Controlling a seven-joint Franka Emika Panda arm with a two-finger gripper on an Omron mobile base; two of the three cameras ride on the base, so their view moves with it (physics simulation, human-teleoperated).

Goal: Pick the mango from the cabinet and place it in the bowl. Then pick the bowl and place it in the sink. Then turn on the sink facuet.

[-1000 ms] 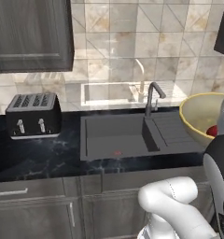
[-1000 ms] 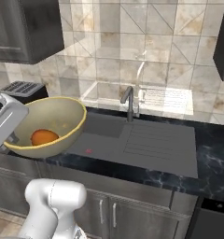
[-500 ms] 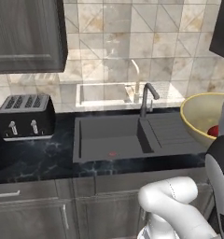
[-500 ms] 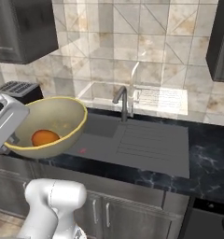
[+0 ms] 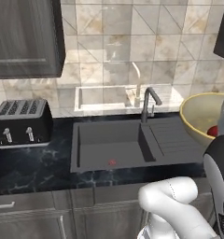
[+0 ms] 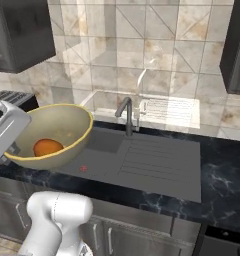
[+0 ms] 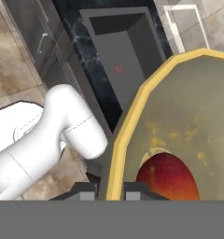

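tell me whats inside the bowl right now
The mango lies in the bottom of the bowl, on its pale speckled inner wall. The patch of bowl floor beneath the fruit is covered.

Beige marbled wall tiles [image 5: 114, 51] rise behind a black marbled countertop [image 5: 34, 170]. Dark wall cabinets [image 5: 23, 37] hang above, grey drawers [image 5: 30, 219] below, a toaster [image 5: 21, 122] left.

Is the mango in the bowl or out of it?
In: the mango lies inside the bowl, which the gripper holds by the rim.
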